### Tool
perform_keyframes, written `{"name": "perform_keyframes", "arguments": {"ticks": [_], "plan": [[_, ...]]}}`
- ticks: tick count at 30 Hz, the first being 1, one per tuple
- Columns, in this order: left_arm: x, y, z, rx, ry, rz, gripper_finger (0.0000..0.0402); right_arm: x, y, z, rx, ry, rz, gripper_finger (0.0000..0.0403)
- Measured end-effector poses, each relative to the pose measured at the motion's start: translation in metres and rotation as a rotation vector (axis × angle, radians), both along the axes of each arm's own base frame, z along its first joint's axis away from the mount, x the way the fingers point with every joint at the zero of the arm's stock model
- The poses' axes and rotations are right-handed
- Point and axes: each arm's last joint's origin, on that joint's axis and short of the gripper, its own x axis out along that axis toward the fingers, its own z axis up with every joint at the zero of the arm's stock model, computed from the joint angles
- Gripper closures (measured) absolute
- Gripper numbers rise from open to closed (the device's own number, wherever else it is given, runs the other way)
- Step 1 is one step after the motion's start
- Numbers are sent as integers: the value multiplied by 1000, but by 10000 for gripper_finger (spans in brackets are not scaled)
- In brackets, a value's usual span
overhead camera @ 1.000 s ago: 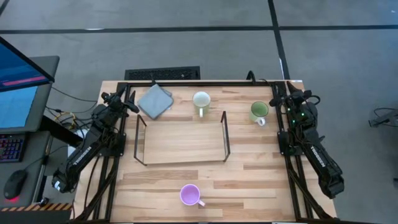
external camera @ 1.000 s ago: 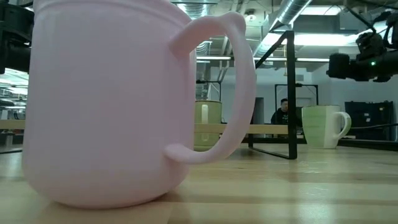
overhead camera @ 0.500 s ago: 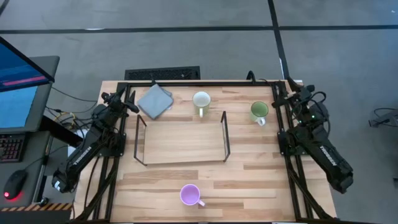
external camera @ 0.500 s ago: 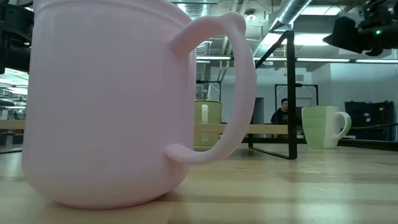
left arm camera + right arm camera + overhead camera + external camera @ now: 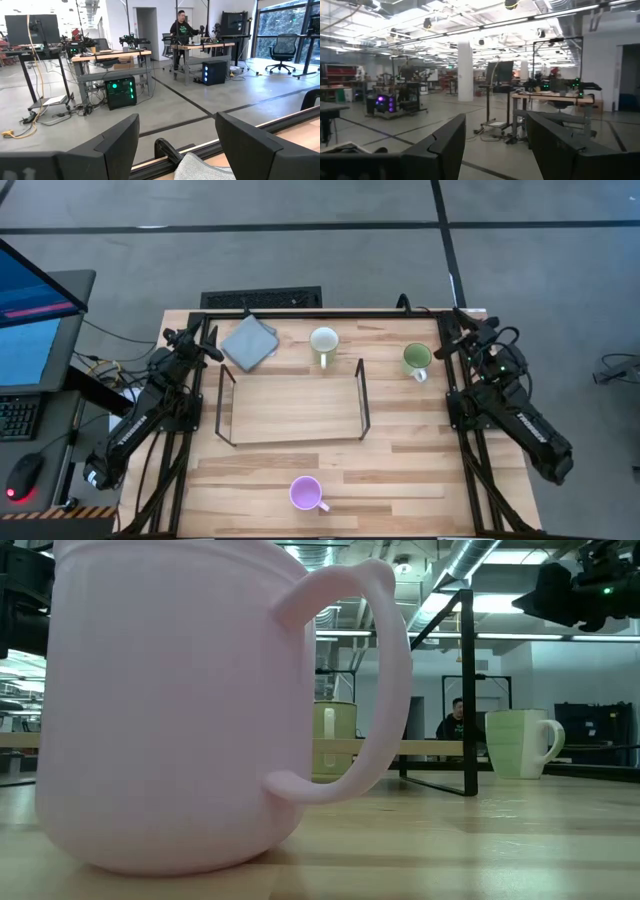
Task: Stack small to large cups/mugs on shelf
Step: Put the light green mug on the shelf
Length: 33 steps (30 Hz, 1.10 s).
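Fingers: both pairs stand spread apart and hold nothing; the left wrist view shows the left gripper (image 5: 175, 145) gaping, the right wrist view the right gripper (image 5: 495, 145) likewise.
High view, arms: the left gripper (image 5: 210, 350) waits at the tabletop's (image 5: 400, 470) far left corner, just beside a grey folded cloth (image 5: 249, 341); the right gripper (image 5: 450, 345) sits at the far right corner, near the green mug (image 5: 416, 359).
High view, mugs: the cream mug (image 5: 324, 341) stands just beyond the shelf's far edge; the green mug stands off the shelf's right end; the purple mug (image 5: 306, 494) stands alone near the front edge, well apart from the others.
High view, shelf: the dark wire shelf (image 5: 362, 395) lies mid-tabletop with no mug on it.
Low view: the purple mug (image 5: 170, 700) fills the foreground, handle to the picture's right; the cream mug (image 5: 335, 740) and green mug (image 5: 520, 743) show small behind it, a shelf upright (image 5: 467, 690) between them, a dark arm (image 5: 575, 590) overhead, a standing person (image 5: 455, 720) far off.
Left wrist view: the cloth (image 5: 200, 167) lies between the fingers (image 5: 117, 142); a person (image 5: 181, 30) stands at a distant bench.
Right wrist view: only the room shows past the fingers (image 5: 555, 145).
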Motion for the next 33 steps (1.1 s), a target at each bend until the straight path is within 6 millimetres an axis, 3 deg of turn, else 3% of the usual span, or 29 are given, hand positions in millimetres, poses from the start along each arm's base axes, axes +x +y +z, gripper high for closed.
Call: {"name": "perform_keyframes", "arguments": {"ticks": [14, 25, 33], "plan": [[0, 0, 0, -3, -9, -1, 148, 4, 0, 8, -4, -4, 30, 173], [0, 0, 0, -4, -10, -1, 148, 21, -7, 80, 88, 20, 54, 177], [0, 0, 0, -4, -10, -1, 148, 59, -19, 139, 195, 130, 82, 214]]}}
